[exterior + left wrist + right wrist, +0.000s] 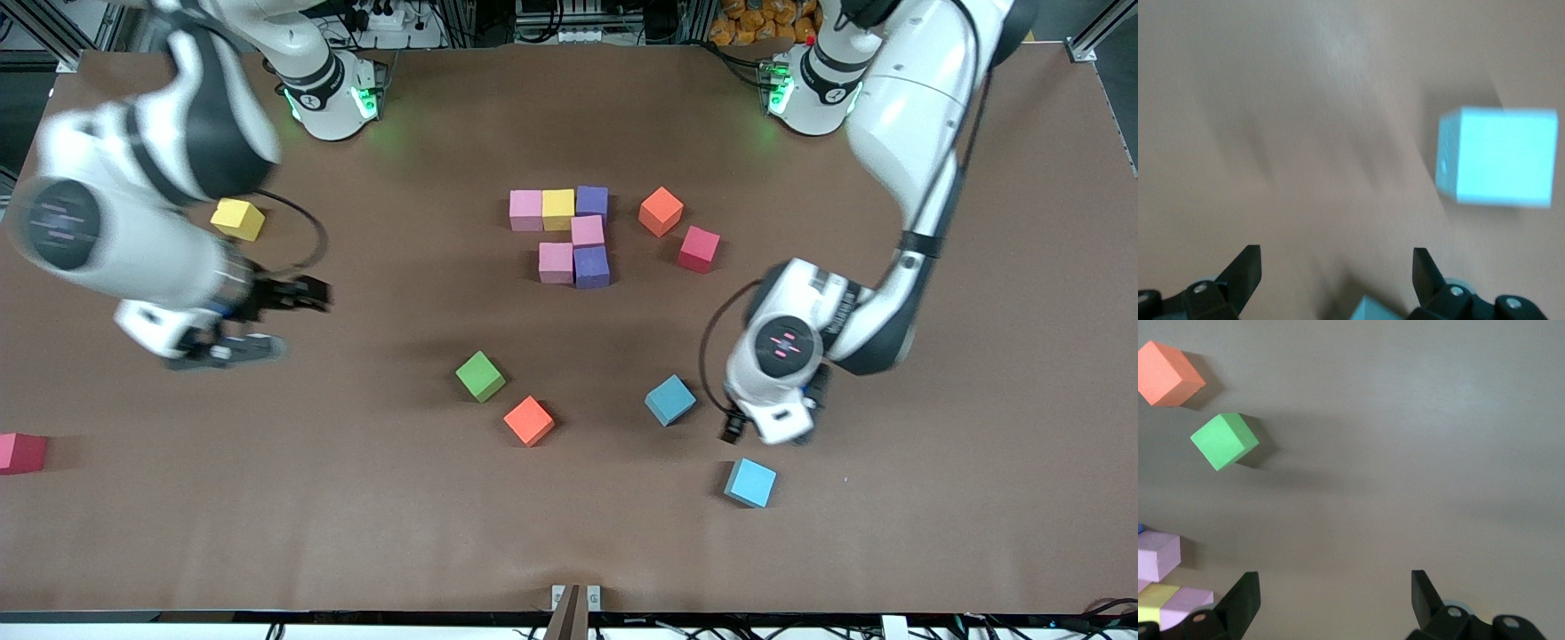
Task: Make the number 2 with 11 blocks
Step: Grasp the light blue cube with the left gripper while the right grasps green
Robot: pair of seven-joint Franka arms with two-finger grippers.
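Left gripper hangs spread and empty over bare table between the two light blue blocks: one toward the bases, the other nearer the front camera. Right gripper is spread too, empty, over table at the right arm's end, near a loose yellow cube. We see the partial number 2 mid-table: six touching matte cubes, pink, yellow, purple on top, pink under, then pink and purple. Green block and orange block lie loose nearer the camera. One left finger shows beside the wrist in the front view; the left wrist view is blurred, its lower cube cut off
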